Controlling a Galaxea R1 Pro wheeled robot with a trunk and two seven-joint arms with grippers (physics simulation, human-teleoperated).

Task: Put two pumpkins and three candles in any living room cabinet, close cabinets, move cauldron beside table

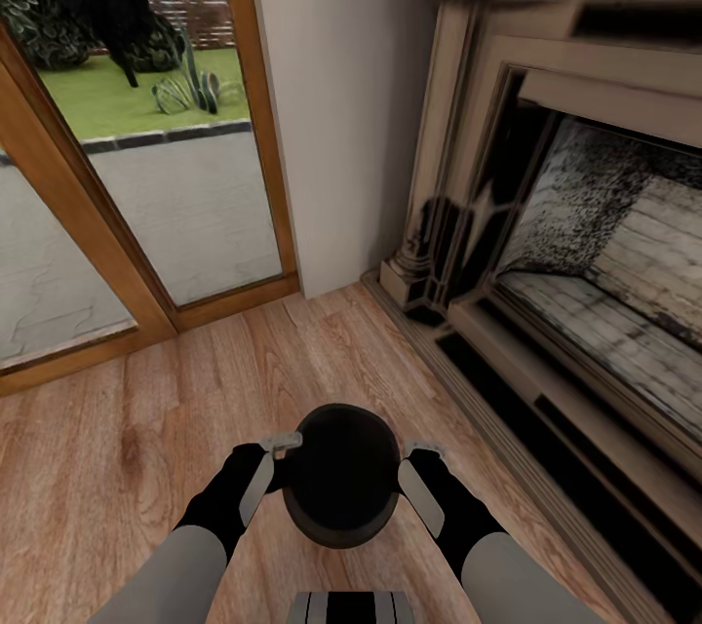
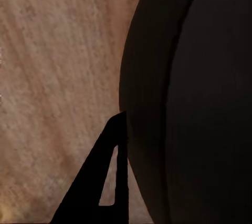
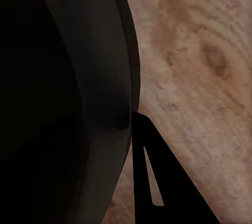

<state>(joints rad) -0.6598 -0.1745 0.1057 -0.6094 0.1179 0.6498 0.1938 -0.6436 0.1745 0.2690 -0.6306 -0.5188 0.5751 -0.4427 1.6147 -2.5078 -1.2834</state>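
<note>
A room in a home — warm wood-plank floor (image 1: 146,429), a pale carved fireplace (image 1: 546,244) with a brick-lined hearth on the right, and a wood-framed glass door (image 1: 146,166) onto paving, lawn and garden shrubs.

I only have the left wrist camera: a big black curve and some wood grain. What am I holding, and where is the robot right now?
Observer: The black curve is the cauldron. In the head view it sits between the left gripper and the right gripper, one at each side.
Operator: Is the right side actually touching it?
Observer: The right wrist view shows a finger right against the cauldron's wall, with wooden floor beyond it.
Operator: Any table nearby?
Observer: I can't see one. Ahead to the right is a fireplace, and to the left a glass door looking onto a lawn.
</note>
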